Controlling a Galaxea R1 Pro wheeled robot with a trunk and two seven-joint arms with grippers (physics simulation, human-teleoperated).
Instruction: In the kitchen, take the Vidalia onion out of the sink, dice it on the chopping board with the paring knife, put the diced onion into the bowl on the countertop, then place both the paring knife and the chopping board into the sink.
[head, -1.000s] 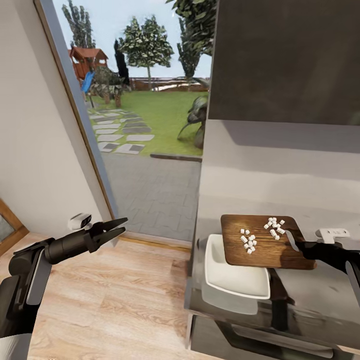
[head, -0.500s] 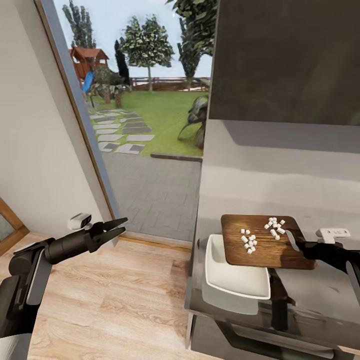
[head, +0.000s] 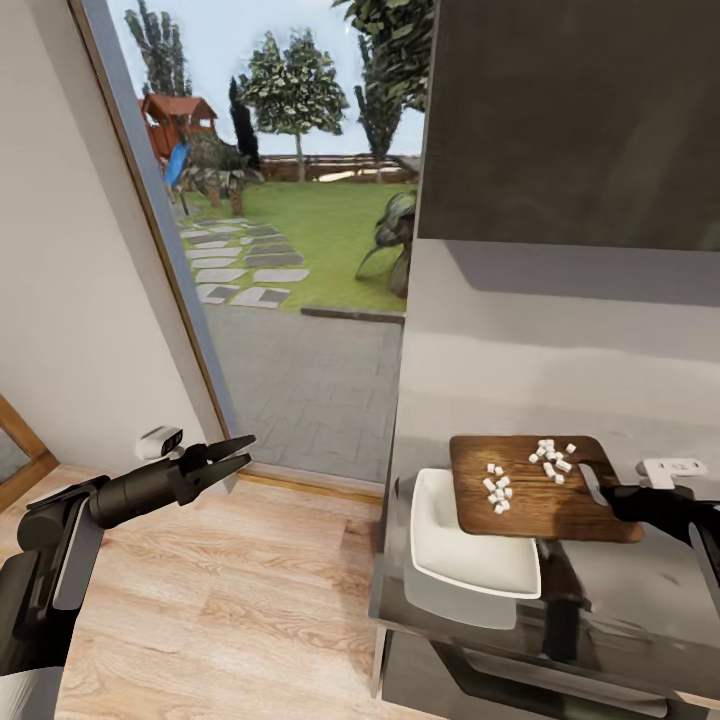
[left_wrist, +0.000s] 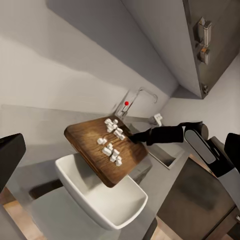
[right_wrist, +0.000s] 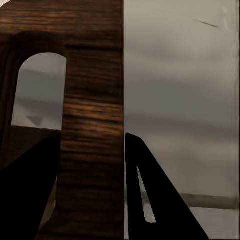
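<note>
Chopping board (head: 535, 495) held up in the air by the right gripper (head: 598, 492), fingers pinching its end by the slot hole. Small white onion bits (head: 500, 490) lying on top. One end of the board hanging over the white bowl (head: 465, 545), with a gap between. Bowl sitting close to the edge of the grey countertop (head: 640, 590). Left gripper (head: 232, 455) far off over the wood floor (head: 220, 600), fingers a little apart, holding nothing. Something dark under the board, maybe its shadow. Sink (left_wrist: 165, 156) and tap (left_wrist: 142, 95) further along. Big window (head: 290, 230) onto a garden.
</note>
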